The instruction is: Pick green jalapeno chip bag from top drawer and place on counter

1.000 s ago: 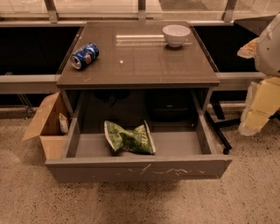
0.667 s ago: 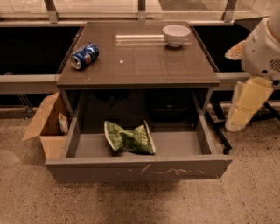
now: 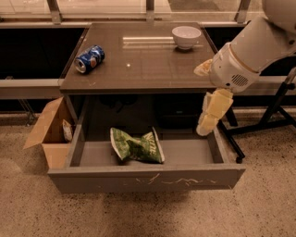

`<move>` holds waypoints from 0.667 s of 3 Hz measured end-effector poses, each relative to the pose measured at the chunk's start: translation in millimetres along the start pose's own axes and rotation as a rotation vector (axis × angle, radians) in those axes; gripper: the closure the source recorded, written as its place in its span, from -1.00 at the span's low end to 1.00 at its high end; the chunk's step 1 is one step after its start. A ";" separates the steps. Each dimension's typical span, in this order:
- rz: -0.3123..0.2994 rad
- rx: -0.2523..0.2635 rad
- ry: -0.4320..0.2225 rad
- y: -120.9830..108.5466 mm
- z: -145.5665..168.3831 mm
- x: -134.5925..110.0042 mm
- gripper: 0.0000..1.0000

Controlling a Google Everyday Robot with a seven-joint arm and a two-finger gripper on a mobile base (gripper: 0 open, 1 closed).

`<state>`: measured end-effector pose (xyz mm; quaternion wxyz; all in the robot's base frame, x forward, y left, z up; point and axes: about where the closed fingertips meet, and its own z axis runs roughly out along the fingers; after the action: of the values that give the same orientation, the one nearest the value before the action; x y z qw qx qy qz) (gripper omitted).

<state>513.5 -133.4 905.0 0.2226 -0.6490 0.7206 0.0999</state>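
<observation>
Jaws, gap unclear, hang empty above the top drawer [image 3: 148, 178], apart from the green jalapeno chip bag [image 3: 136, 147].

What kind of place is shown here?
Probably an office or lab break area: a counter by windows, a chip bag in the open top drawer, a soda can. The claw hangs above its right end.

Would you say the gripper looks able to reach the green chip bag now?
Probably yes: the top drawer stands open, nothing covers the green jalapeno chip bag, and the gripper hangs above its right end.
</observation>
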 end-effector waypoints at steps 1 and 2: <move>-0.026 -0.074 -0.067 -1.3 47.7 -18.9 -1.00; -0.058 -0.142 -0.097 3.5 90.4 -34.7 -1.00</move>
<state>529.3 -62.9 840.6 0.2135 -0.6782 0.6810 0.1754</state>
